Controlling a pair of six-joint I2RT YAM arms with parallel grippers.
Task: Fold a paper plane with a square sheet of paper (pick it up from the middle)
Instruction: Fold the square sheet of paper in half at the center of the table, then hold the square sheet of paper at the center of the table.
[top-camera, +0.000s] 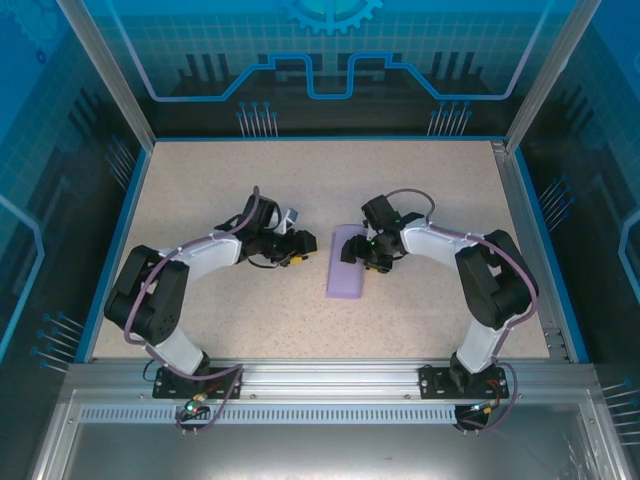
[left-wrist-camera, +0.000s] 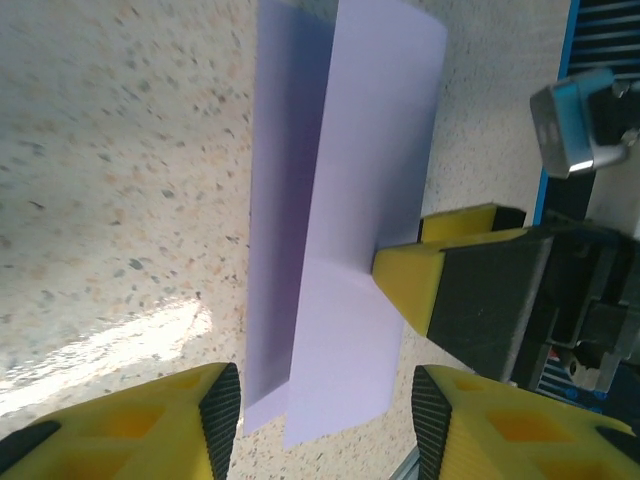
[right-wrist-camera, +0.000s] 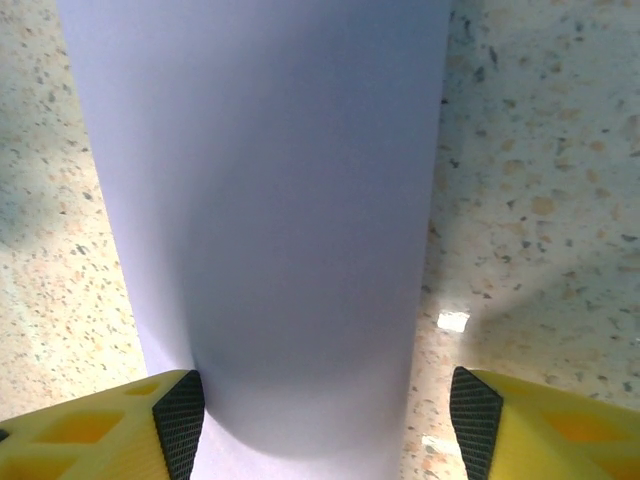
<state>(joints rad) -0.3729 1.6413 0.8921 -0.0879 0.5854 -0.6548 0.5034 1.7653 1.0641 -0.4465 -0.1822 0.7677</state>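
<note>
The square sheet of paper (top-camera: 346, 262) is pale purple and lies folded in half lengthwise on the speckled table, a long rectangle rather than a paper plane. In the left wrist view the sheet (left-wrist-camera: 345, 200) has its upper layer lifted off the lower one along the left side. My right gripper (top-camera: 363, 250) stands open over the sheet's far right part. Its fingers straddle the paper (right-wrist-camera: 260, 220), and one yellow finger (left-wrist-camera: 415, 278) is just clear of the paper's right edge. My left gripper (top-camera: 304, 243) is open just left of the sheet, facing it, with nothing between its pads (left-wrist-camera: 222, 410).
The table (top-camera: 200, 190) is beige and speckled, with a blue rim and metal frame posts at its corners. Glass walls stand behind and on both sides. Both arms reach in from the near rail (top-camera: 330, 378).
</note>
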